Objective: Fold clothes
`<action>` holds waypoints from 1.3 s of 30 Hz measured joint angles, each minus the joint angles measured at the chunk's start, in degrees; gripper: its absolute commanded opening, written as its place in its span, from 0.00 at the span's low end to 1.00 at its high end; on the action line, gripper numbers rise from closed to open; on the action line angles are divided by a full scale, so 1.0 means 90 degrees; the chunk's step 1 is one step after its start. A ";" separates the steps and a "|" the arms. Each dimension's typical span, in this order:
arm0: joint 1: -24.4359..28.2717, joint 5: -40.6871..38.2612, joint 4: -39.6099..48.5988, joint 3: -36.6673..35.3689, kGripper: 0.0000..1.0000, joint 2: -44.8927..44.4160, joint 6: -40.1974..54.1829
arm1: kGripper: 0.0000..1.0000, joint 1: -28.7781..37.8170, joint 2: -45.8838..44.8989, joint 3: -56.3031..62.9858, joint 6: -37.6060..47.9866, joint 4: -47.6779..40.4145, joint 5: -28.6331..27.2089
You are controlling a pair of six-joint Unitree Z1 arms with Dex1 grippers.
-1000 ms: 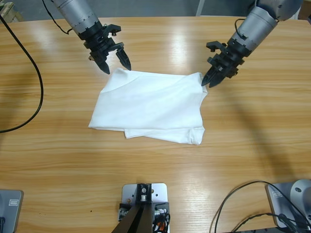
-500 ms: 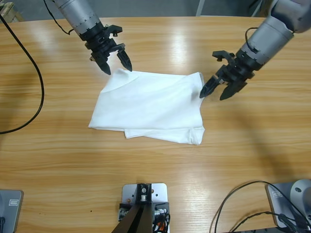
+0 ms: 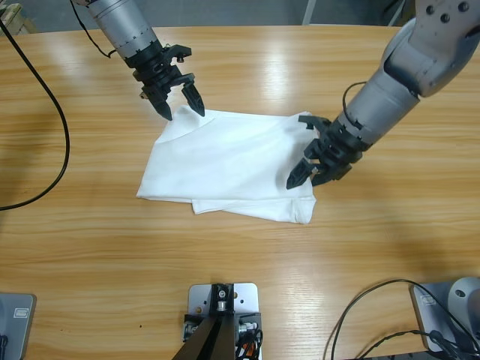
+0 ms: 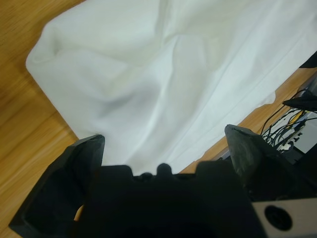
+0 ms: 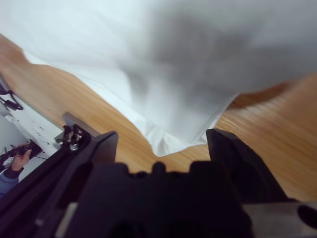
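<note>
Wooden table (image 3: 240,247) — plain white T-shirt (image 3: 225,161)

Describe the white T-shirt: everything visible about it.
The T-shirt is plain white, soft-looking cloth, lying partly folded on the wooden table in a rough four-sided, layered shape; a lower layer juts out along the near edge. Shallow creases cross its top. No lettering or label shows. The left gripper, jaws open, is at its far left corner; whether it touches the cloth is unclear. The right gripper, also open, hangs over its right edge near the near right corner, holding nothing.
</note>
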 measured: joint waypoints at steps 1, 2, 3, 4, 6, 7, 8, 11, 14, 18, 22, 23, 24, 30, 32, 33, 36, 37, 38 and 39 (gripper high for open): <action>0.0000 0.0000 0.0000 0.0000 0.95 0.0000 0.0000 | 0.72 0.0001 0.0000 0.0100 0.0037 -0.0083 0.0000; 0.0000 0.0000 0.0000 0.0000 0.95 0.0000 0.0002 | 0.72 0.0002 0.0000 0.0176 0.0074 -0.0147 0.0000; 0.0000 0.0000 0.0000 0.0000 0.95 0.0000 0.0006 | 0.72 0.0002 0.0000 0.0231 0.0099 -0.0196 0.0000; -0.0001 0.0000 0.0000 0.0000 0.95 0.0000 0.0012 | 0.66 0.0002 0.0000 0.0268 0.0113 -0.0230 0.0000; -0.0001 0.0001 0.0000 0.0001 0.95 -0.0001 0.0021 | 0.33 0.0002 0.0000 0.0300 0.0141 -0.0288 0.0000; -0.0001 0.0001 0.0000 0.0005 0.95 -0.0003 0.0024 | 0.11 0.0002 0.0000 0.0303 0.0156 -0.0313 0.0000; -0.0001 0.0003 0.0000 0.0014 0.95 -0.0006 0.0030 | 0.00 0.0002 0.0000 0.0305 0.0170 -0.0338 0.0000; -0.0001 0.0009 0.0000 0.0045 0.95 -0.0007 0.0049 | 0.00 0.0002 0.0000 0.0307 0.0189 -0.0381 0.0000; -0.0001 0.0009 0.0000 0.0074 0.95 -0.0007 0.0064 | 0.00 0.0002 0.0000 0.0307 0.0189 -0.0388 0.0000; -0.0001 0.0009 0.0000 0.0093 0.95 -0.0007 0.0065 | 0.00 0.0002 0.0000 0.0307 0.0189 -0.0391 0.0000; -0.0001 0.0009 0.0000 0.0137 0.95 -0.0007 0.0080 | 0.00 0.0002 0.0000 0.0329 0.0189 -0.0395 0.0000; -0.0001 0.0009 0.0000 0.0150 0.95 -0.0007 0.0084 | 0.00 0.0002 0.0000 0.0346 0.0189 -0.0396 0.0000; -0.0001 0.0009 0.0000 0.0157 0.95 -0.0007 0.0086 | 0.00 0.0002 0.0000 0.0371 0.0190 -0.0402 0.0000; -0.0001 0.0009 0.0000 0.0161 0.95 -0.0007 0.0089 | 0.00 0.0002 -0.0126 0.0721 0.0190 -0.0553 0.0000; -0.0001 0.0009 0.0000 0.0170 0.95 -0.0007 0.0099 | 0.00 0.0002 -0.0247 0.0842 0.0198 -0.0591 0.0000; -0.0001 0.0009 0.0000 0.0172 0.95 -0.0008 0.0104 | 0.00 0.0002 -0.0292 0.0893 0.0209 -0.0602 0.0000; -0.0001 0.0009 0.0000 0.0190 0.95 -0.0008 0.0123 | 0.00 0.0002 -0.0474 0.1009 0.0260 -0.0614 0.0000; -0.0001 0.0009 0.0000 0.0199 0.95 -0.0008 0.0138 | 0.00 0.0002 -0.0542 0.1030 0.0281 -0.0614 0.0000; -0.0001 0.0009 0.0000 0.0206 0.95 -0.0008 0.0155 | 0.00 0.0002 -0.0585 0.1041 0.0302 -0.0615 0.0000; -0.0001 0.0009 0.0000 0.0216 0.95 -0.0008 0.0170 | 0.00 0.0002 -0.0605 0.1058 0.0322 -0.0614 0.0000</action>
